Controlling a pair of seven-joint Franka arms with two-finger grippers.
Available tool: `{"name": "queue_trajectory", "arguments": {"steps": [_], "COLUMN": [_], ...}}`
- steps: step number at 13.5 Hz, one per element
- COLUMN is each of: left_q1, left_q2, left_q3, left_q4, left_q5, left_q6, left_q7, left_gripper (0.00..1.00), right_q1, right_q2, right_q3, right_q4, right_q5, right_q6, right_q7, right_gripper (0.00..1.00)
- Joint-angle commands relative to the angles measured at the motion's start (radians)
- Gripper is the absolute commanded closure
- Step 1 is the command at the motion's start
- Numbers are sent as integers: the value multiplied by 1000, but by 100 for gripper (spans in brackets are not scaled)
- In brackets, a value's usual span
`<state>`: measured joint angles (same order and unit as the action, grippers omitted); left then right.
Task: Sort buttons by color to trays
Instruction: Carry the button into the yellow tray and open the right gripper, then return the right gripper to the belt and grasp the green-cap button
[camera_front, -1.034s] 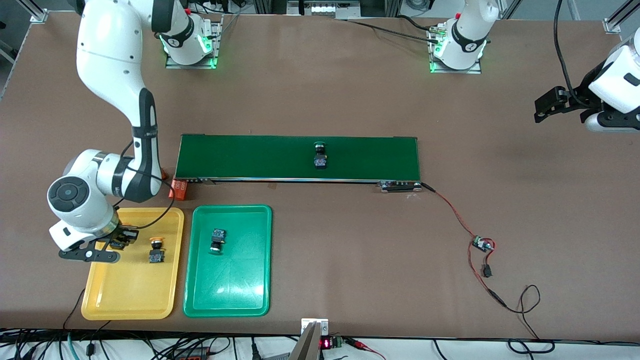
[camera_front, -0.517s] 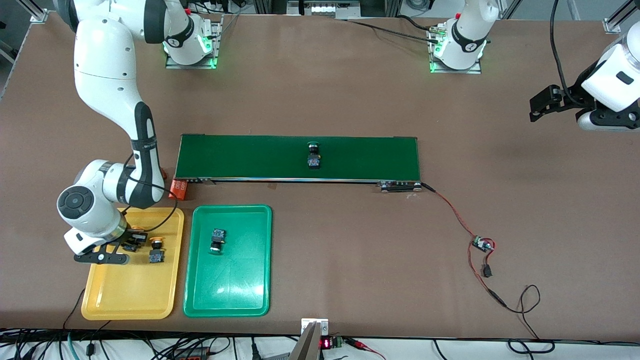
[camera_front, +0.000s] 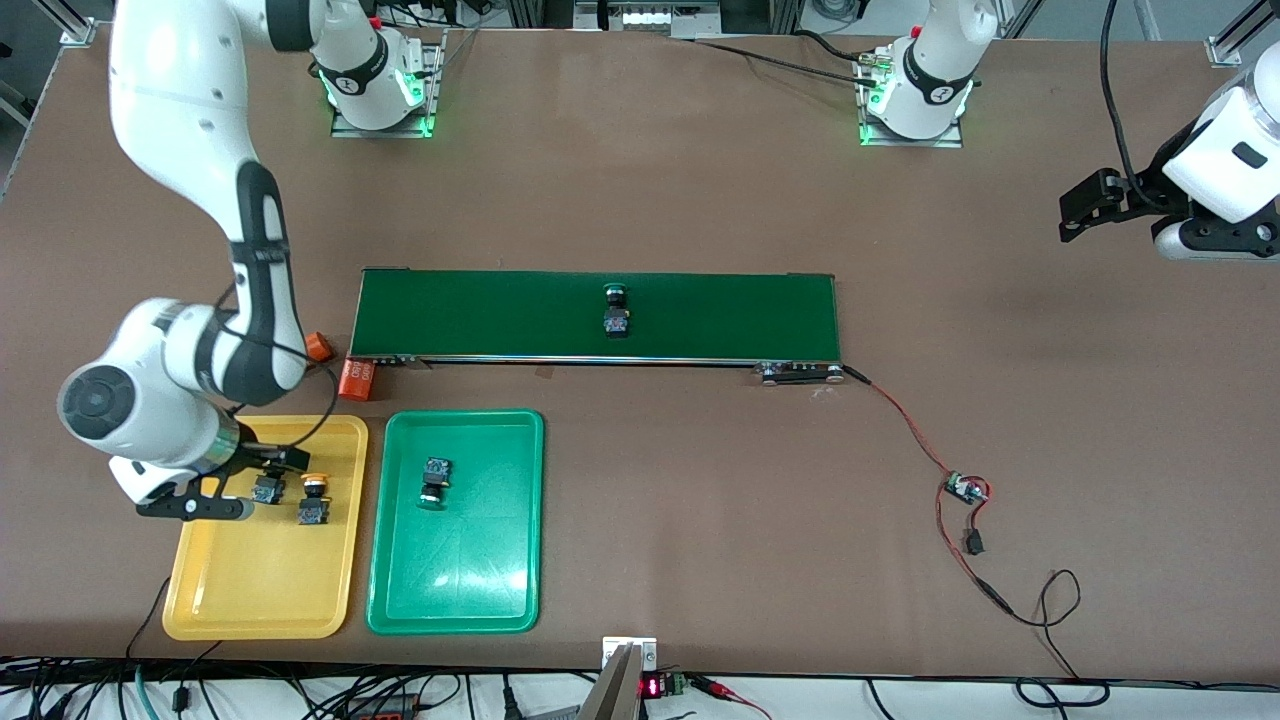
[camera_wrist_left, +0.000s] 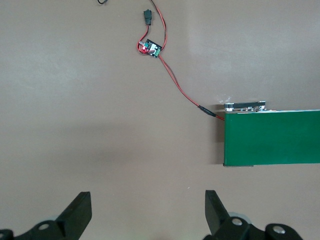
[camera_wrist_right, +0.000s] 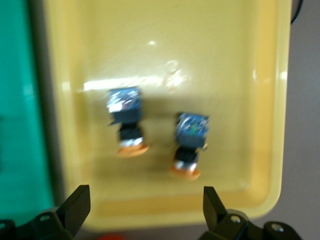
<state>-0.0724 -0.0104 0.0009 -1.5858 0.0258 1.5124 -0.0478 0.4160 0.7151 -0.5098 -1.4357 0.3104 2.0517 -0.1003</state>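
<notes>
Two trays sit side by side on the table (camera_front: 700, 180), nearer the front camera than the conveyor belt (camera_front: 520, 315). The outer tray (camera_front: 250, 600) lies toward the right arm's end; the inner tray (camera_front: 470, 590) lies just beside it. Two buttons (camera_front: 313, 498) lie close together in the outer tray, one button (camera_front: 435, 480) in the inner tray, one more (camera_front: 616, 309) on the belt. A circuit board (camera_front: 965, 489) lies toward the left arm's end.
</notes>
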Motion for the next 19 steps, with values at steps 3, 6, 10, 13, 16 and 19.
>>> {"name": "queue_trajectory", "arguments": {"steps": [3,6,10,13,16,19], "left_q1": [2,2,2,2,2,0], "left_q2": [-10,-10,-10,-10,-10,-10], "left_q3": [-1,-1,-1,-1,-1,-1], "left_q4": [12,12,12,12,13,14], "left_q5": [-15,-17,-15,-15,-15,-15], "left_q6": [-21,-21,-21,-21,-21,-21], "left_q7": [19,19,19,19,19,17], "left_gripper": [0,0,0,0,0,0], "right_q1": [150,317,490,570,622,661], "right_q2": [-133,-164,-163,-158,-129,-106], "right_q3": [8,4,2,5,7,8], "right_q4": [-93,-152,-152,-152,-155,-166], "right_q5": [3,-4,-7,-8,-7,-7], "right_q6": [-139,-137,-137,-131,-122,-122], "right_q7": [210,397,539,669,755,792], "right_gripper": [0,0,0,0,0,0]}}
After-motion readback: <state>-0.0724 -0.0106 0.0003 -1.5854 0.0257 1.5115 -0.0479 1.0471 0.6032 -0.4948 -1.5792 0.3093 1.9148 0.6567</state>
